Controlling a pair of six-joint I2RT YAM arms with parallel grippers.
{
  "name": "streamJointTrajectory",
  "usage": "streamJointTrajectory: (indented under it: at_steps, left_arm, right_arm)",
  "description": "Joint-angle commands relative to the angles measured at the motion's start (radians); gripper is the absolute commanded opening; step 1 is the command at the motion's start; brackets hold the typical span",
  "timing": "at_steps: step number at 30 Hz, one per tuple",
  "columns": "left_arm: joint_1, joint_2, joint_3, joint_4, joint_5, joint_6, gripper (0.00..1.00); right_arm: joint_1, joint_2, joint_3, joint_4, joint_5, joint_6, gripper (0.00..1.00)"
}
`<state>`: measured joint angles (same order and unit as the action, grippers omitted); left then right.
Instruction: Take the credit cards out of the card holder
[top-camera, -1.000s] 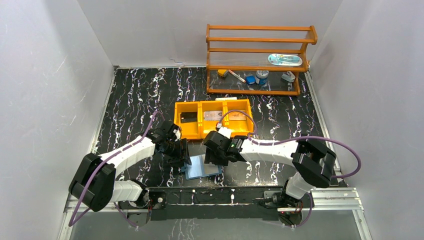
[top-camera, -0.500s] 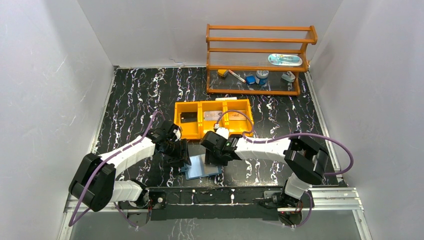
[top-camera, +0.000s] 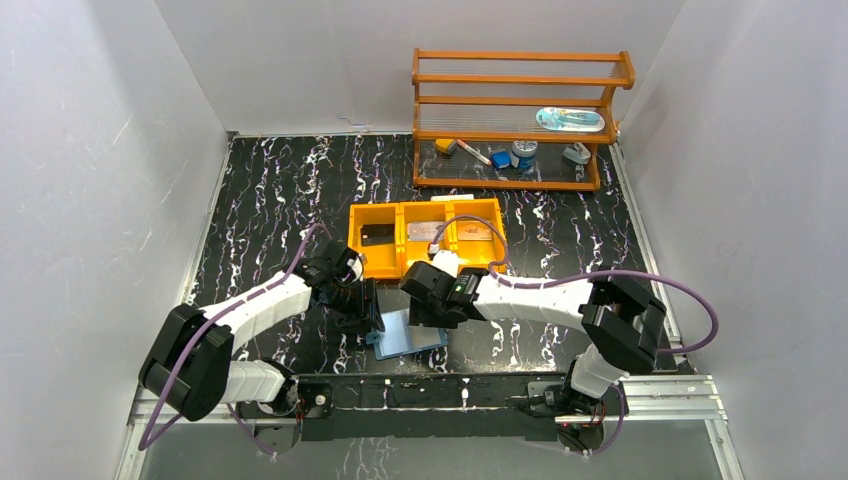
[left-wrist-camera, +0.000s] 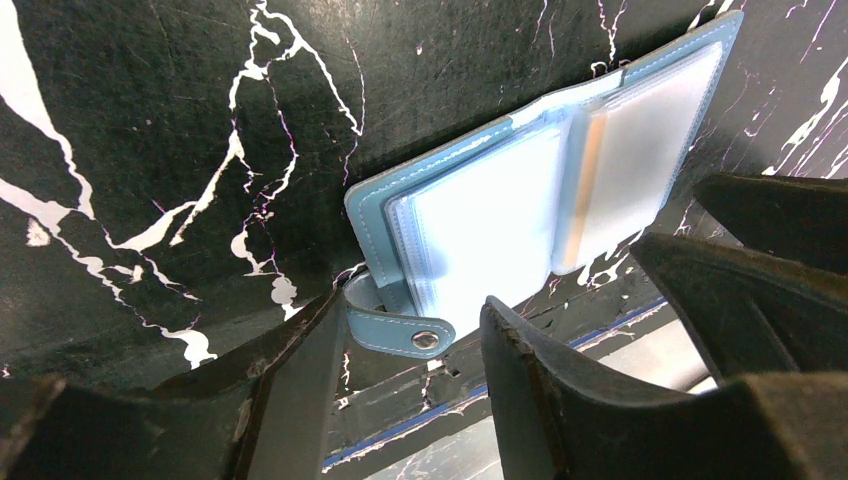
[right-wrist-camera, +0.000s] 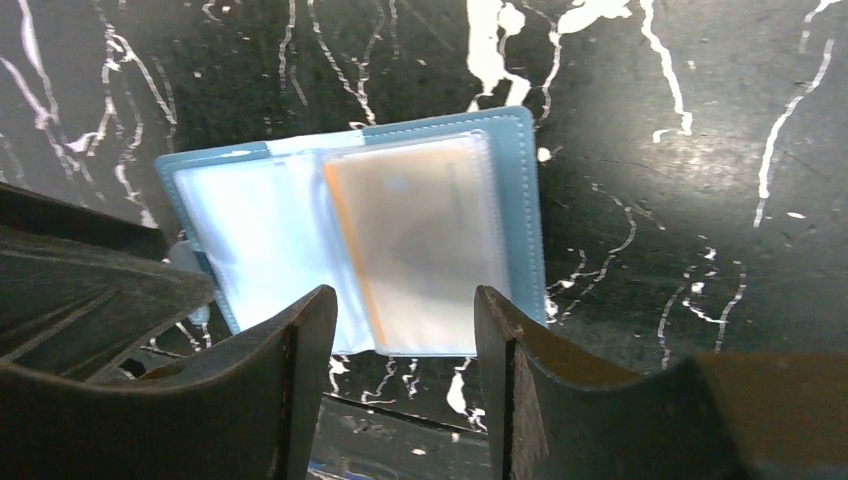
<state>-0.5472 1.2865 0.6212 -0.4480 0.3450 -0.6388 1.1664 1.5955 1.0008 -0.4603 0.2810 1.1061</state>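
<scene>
The black, white-veined table (top-camera: 280, 190) carries three items. The blue card holder (top-camera: 410, 335) lies open near the front edge. An orange three-compartment tray (top-camera: 375, 268) sits mid-table. A wooden rack (top-camera: 520, 57) stands at the far right.

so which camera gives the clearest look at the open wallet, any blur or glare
Left wrist: the card holder is fairly sharp, but its clear sleeves glare pale. Right wrist: the holder is soft, the orange card hazy behind plastic, with a sheen on the table. Top external: sharp overall, but the holder is small and partly covered.
</scene>
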Motion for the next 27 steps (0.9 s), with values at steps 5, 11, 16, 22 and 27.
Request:
streamJointTrajectory:
  at_steps: [5,11,16,22,27]
  left_arm:
    - [-0.003,-0.007,0.006,-0.012,0.024,0.011,0.5]
    - [-0.002,-0.005,0.005,-0.011,0.033,0.013,0.5]
    - [-0.002,-0.003,0.001,-0.008,0.04,0.014,0.5]
    - [-0.003,-0.007,0.0,-0.008,0.037,0.015,0.5]
    - [-0.003,-0.01,0.003,-0.013,0.033,0.016,0.5]
  right_arm:
    - [-0.001,0.021,0.019,-0.028,0.019,0.0,0.62]
    - [-0.001,0.053,0.017,0.019,-0.033,-0.014,0.57]
    - [-0.001,0.068,0.019,0.014,-0.046,-0.014,0.56]
    - [0.001,0.055,0.061,-0.056,-0.009,-0.013,0.61]
    - [0.002,0.05,0.1,-0.107,0.032,-0.025,0.63]
